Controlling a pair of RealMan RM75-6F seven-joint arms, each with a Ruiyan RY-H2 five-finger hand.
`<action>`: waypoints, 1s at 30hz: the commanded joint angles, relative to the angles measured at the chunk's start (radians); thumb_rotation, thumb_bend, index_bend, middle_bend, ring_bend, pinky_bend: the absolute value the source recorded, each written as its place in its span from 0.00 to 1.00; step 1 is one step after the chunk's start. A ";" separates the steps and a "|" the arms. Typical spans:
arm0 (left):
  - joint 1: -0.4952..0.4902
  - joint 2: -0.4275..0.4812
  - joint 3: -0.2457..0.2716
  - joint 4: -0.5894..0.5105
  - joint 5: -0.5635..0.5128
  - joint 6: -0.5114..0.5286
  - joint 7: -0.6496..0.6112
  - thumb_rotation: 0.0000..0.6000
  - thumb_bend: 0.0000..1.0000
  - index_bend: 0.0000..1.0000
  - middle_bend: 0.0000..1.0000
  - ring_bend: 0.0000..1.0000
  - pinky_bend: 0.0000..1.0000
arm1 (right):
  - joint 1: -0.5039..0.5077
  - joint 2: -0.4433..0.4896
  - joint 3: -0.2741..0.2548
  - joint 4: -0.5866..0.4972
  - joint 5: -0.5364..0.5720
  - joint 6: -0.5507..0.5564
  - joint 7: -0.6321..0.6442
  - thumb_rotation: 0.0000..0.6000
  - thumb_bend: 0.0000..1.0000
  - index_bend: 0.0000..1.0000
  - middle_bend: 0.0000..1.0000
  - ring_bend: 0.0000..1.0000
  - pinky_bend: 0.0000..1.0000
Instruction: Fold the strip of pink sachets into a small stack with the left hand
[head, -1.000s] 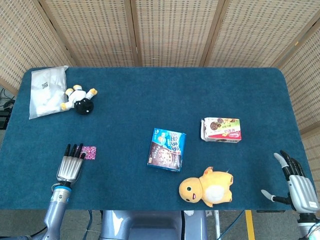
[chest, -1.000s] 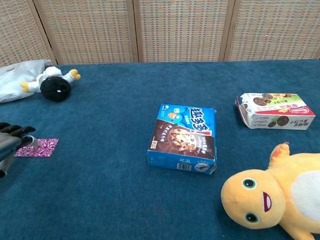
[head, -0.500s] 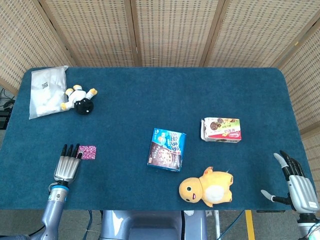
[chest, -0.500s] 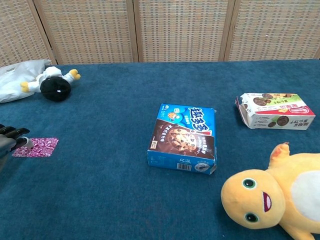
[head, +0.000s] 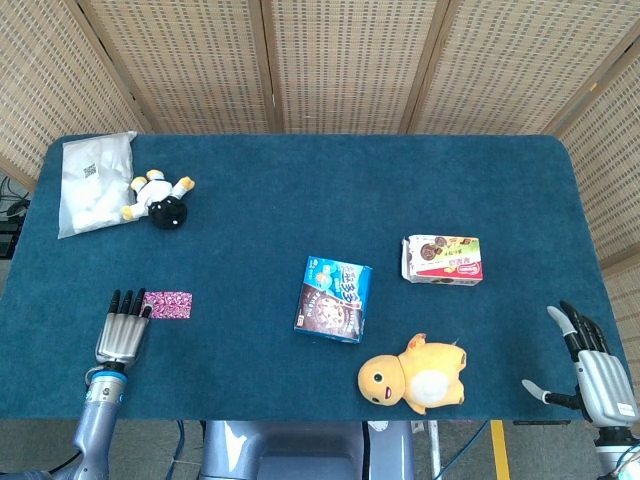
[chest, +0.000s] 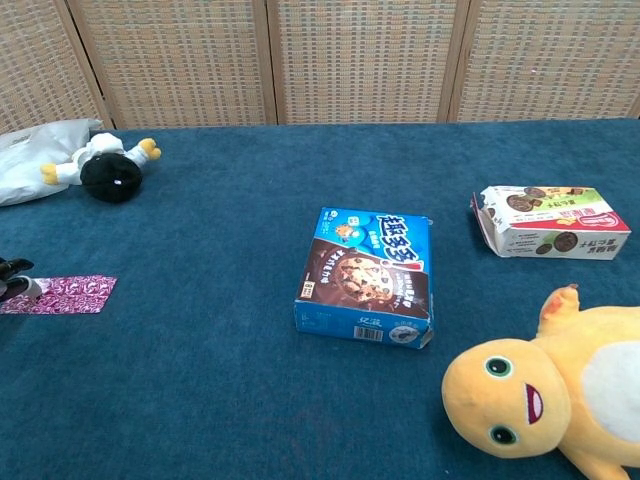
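Observation:
The pink sachets (head: 169, 303) lie flat on the blue table as a small patterned rectangle, seen also in the chest view as the pink sachets (chest: 64, 294) at the far left. My left hand (head: 122, 329) lies palm down just left of them, fingers straight and apart, its fingertips beside the sachets' left end. In the chest view only the left hand's fingertips (chest: 12, 270) show at the frame edge. My right hand (head: 592, 366) is held open above the table's near right corner, far from the sachets.
A blue cookie box (head: 334, 299) lies mid-table, a yellow plush (head: 416, 374) in front of it, and a white-and-red snack box (head: 443, 259) to the right. A white bag (head: 92, 182) and a black-and-white plush (head: 163, 198) sit at the far left.
My left hand has slid back and to the left, its thumb still over the left end of the sachets, which now show more of their length. The right hand has not moved.

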 joint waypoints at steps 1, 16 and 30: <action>0.001 0.005 0.002 0.002 0.000 0.000 -0.003 1.00 0.97 0.16 0.00 0.00 0.00 | 0.000 0.000 0.000 0.000 0.000 0.000 0.000 1.00 0.10 0.04 0.00 0.00 0.00; 0.016 0.048 0.002 0.016 -0.035 -0.008 -0.035 1.00 0.97 0.16 0.00 0.00 0.00 | 0.000 -0.003 -0.001 0.001 -0.001 0.000 -0.006 1.00 0.11 0.04 0.00 0.00 0.00; 0.009 0.079 -0.016 0.001 -0.106 -0.001 0.001 1.00 0.96 0.16 0.00 0.00 0.00 | -0.001 -0.003 -0.001 0.004 -0.002 0.003 -0.002 1.00 0.10 0.04 0.00 0.00 0.00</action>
